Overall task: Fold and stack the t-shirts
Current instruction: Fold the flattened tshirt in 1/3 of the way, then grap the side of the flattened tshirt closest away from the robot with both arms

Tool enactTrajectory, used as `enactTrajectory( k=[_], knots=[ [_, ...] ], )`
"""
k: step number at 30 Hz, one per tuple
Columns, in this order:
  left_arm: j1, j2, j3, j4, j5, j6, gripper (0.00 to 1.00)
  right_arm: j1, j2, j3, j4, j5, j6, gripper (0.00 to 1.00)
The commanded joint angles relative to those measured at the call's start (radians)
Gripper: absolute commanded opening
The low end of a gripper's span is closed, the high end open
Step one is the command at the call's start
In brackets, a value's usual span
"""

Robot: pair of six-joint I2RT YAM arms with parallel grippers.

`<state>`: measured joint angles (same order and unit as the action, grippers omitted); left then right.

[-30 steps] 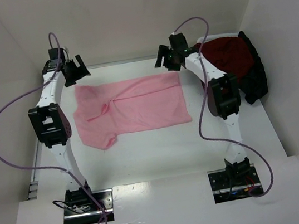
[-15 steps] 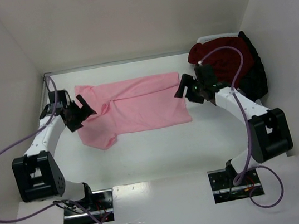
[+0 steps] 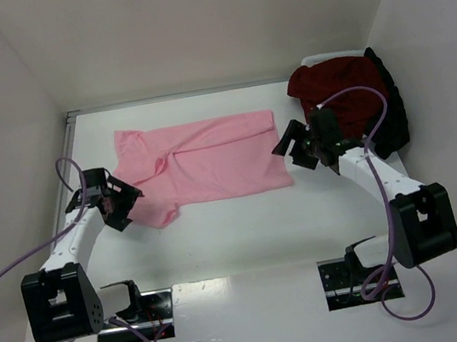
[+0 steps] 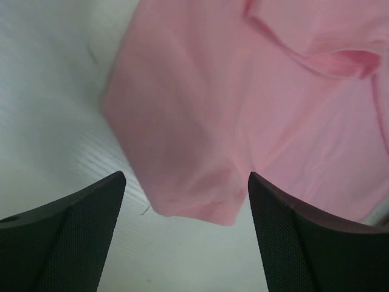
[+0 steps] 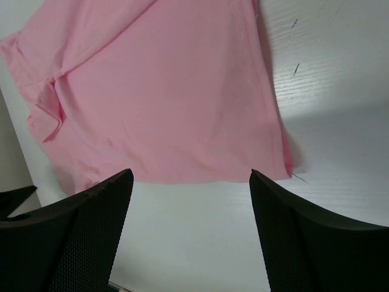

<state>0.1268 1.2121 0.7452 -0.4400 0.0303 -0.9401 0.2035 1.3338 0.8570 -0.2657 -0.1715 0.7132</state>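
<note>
A light pink t-shirt [image 3: 201, 162] lies flat on the white table, partly folded, with a sleeve sticking out at its near left. It also shows in the left wrist view [image 4: 243, 109] and the right wrist view [image 5: 152, 91]. My left gripper [image 3: 122, 206] is open and empty just left of that sleeve; the sleeve end [image 4: 194, 201] lies between the jaws. My right gripper [image 3: 294, 146] is open and empty at the shirt's right edge. A dark red t-shirt [image 3: 339, 94] and a black one [image 3: 392, 116] are heaped at the back right.
White walls close in the table at the left, back and right. A white bin rim [image 3: 332, 56] shows behind the dark red shirt. Purple cables loop from both arms.
Both arms have pulled back from the table's far side toward the near side. The left gripper has come down to the shirt's near left sleeve, the right to its right edge.
</note>
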Motion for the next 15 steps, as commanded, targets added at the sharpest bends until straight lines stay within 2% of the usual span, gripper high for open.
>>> enactTrajectory(
  k=[1,6,15],
  knots=[
    [0.008,0.009,-0.041,-0.006,-0.046,-0.161,0.89,0.001,-0.007,-0.007,0.059,0.004,0.038,0.83],
    [0.017,0.000,-0.081,-0.022,-0.081,-0.249,0.83,0.001,0.014,-0.007,0.059,0.017,0.048,0.83],
    [0.017,0.010,-0.112,-0.022,-0.081,-0.249,0.71,0.001,0.051,-0.016,0.049,0.017,0.068,0.77]
  ],
)
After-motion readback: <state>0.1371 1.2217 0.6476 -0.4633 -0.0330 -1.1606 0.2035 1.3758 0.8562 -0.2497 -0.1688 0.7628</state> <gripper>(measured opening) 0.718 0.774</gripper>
